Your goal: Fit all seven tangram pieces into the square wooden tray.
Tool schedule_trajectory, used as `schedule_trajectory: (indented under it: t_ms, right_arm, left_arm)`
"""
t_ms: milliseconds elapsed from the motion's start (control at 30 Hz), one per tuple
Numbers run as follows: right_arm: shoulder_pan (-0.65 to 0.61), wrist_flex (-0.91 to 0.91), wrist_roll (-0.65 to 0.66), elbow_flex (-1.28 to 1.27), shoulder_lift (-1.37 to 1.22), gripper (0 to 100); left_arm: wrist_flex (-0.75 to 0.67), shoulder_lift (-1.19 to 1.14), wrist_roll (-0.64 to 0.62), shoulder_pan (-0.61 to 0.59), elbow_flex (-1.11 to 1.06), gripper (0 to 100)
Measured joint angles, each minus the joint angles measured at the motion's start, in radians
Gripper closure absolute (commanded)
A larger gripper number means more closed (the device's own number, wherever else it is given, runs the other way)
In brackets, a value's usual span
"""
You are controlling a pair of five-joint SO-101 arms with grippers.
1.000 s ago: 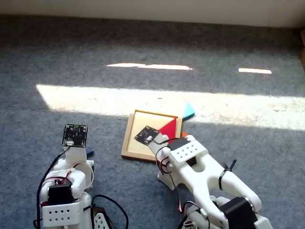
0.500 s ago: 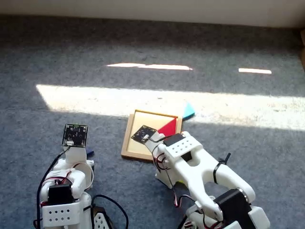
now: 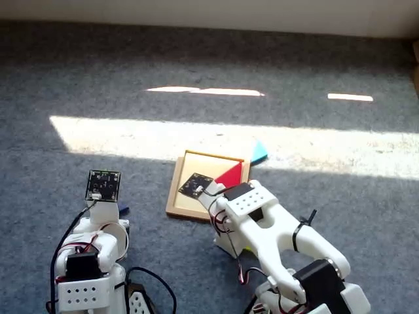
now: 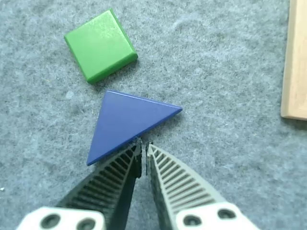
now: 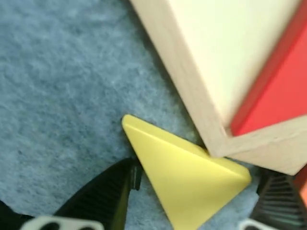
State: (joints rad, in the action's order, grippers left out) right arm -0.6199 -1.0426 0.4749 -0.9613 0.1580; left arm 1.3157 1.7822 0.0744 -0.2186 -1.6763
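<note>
Our right pincer (image 5: 201, 181) stands spread, a finger on either side of the yellow triangle (image 5: 184, 175), which lies on the grey carpet (image 5: 57, 81) just beside an outer corner of the square wooden tray (image 5: 187, 103). Our left pincer (image 4: 142, 144) is pressed together and grips nothing, its tips touching an edge of the blue triangle (image 4: 125, 122); the green square (image 4: 100, 45) lies near that triangle. From above, the red triangle (image 3: 230, 175) sits in the tray at 2 o'clock, a light-blue piece (image 3: 259, 152) lies outside the tray at 2 o'clock, and the left arm stands at 8 o'clock from it.
</note>
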Motion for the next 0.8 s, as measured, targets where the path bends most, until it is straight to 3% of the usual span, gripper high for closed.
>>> schedule_trajectory:
  t_ms: [200,400,800]
  right_arm:
    - [0.002,0.0,0.008,0.0,0.0,67.9]
    - [0.003,0.0,0.008,0.014,0.0,80.7]
    - [0.005,-0.034,0.005,0.038,0.0,81.0]
  left_arm:
    - [0.0,0.0,0.0,0.0,0.0,96]
    - [0.0,0.0,0.0,0.0,0.0,96]
    - [0.0,0.0,0.0,0.0,0.0,96]
